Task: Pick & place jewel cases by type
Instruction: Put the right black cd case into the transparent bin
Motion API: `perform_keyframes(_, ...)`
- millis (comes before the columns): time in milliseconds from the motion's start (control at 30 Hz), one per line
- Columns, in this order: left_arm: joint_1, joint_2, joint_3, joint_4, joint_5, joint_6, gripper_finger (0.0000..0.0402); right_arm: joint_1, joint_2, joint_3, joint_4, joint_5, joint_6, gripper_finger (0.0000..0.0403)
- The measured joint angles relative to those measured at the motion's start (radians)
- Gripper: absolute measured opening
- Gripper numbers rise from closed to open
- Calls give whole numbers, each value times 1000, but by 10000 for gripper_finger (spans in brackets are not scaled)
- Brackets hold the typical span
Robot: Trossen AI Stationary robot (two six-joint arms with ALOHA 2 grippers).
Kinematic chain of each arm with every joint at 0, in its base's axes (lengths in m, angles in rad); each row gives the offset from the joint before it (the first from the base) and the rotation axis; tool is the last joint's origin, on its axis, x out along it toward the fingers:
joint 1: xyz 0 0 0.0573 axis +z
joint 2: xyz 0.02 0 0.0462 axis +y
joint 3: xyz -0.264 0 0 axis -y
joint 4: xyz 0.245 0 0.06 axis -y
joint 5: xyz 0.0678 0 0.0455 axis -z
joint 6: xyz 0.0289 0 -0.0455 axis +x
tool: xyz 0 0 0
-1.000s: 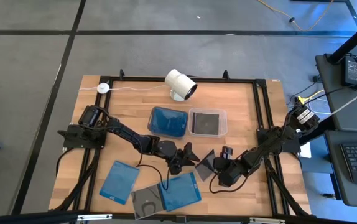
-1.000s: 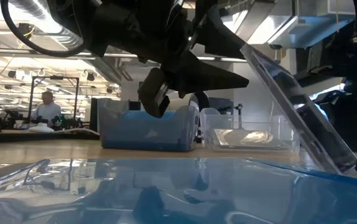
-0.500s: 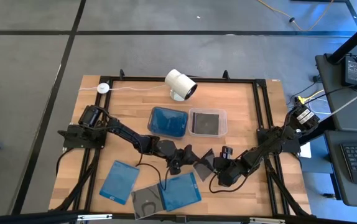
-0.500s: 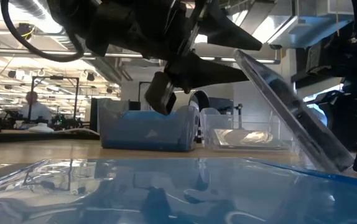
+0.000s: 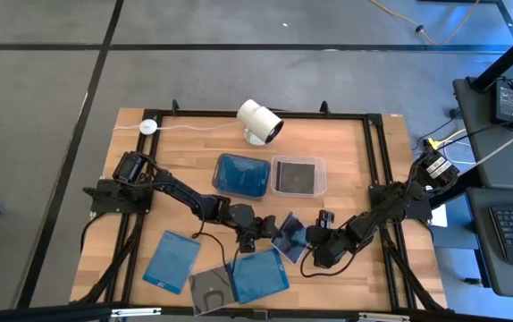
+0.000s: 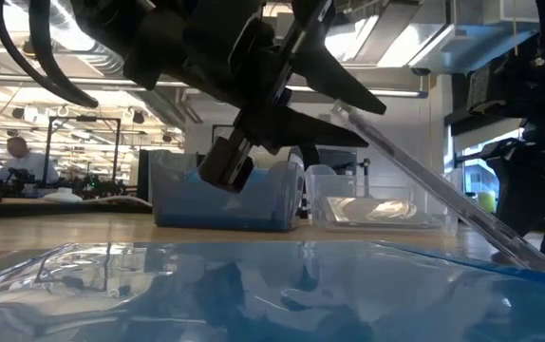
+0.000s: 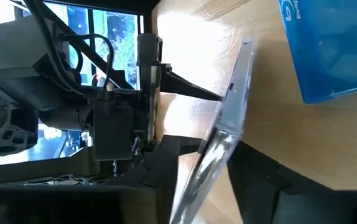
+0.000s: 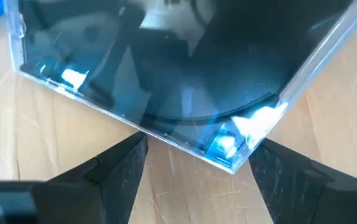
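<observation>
A dark jewel case (image 5: 288, 234) with a disc stands tilted between my two grippers at the table's middle front. Its lower corner is at my right gripper (image 8: 197, 155). Its upper edge (image 6: 341, 110) lies between the fingers of my left gripper (image 6: 372, 123), which is open around it. Two blue cases (image 5: 171, 259) (image 5: 258, 274) and a grey one (image 5: 207, 291) lie flat near the front edge. My left gripper comes level from the table's left, its fingers on either side of the case's upper edge (image 7: 194, 186). One finger (image 7: 166, 180) lies close along a face there; whether it touches, I cannot tell. My right gripper has the case's lower corner (image 8: 231, 163) between its wide-set fingers, one fingertip (image 8: 135, 149) at each of the two edges that meet there. It comes slanting down from the right. The case leans up and away toward my left gripper.
A blue tub (image 5: 242, 173) and a clear tub (image 5: 298, 175) with a dark case in it stand behind the grippers. A white camera (image 5: 259, 121) stands at the far edge. A blue case (image 6: 253, 285) fills the low view's foreground.
My left gripper has rolled about its pointing line and its fingers have drawn closer around the case's upper edge. The case has tipped flatter: its upper end has sunk, while its lower corner has stayed at my right gripper.
</observation>
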Motion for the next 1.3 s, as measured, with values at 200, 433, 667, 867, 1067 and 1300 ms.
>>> perform_keyframes(200, 0, 0, 0, -1, -8, 8, 76, 0, 0, 0, 0, -1, 0, 281)
perform_keyframes(433, -14, -1, 0, -7, -54, 9, 48, 1, 0, 0, 0, -1, 0, 281)
perform_keyframes(667, -56, -1, 0, 3, -193, 36, 43, 3, -30, 31, -98, -36, 7, 281)
perform_keyframes(867, -91, -3, 1, 16, -372, 103, 43, 33, -151, 46, -198, -32, 77, 281)
perform_keyframes(1067, -94, -3, 1, 133, -666, 250, 43, 39, -206, 47, -326, 34, 187, 281)
perform_keyframes(1300, -58, -3, 1, 328, -840, 328, 42, 38, -207, 47, -345, 80, 187, 281)
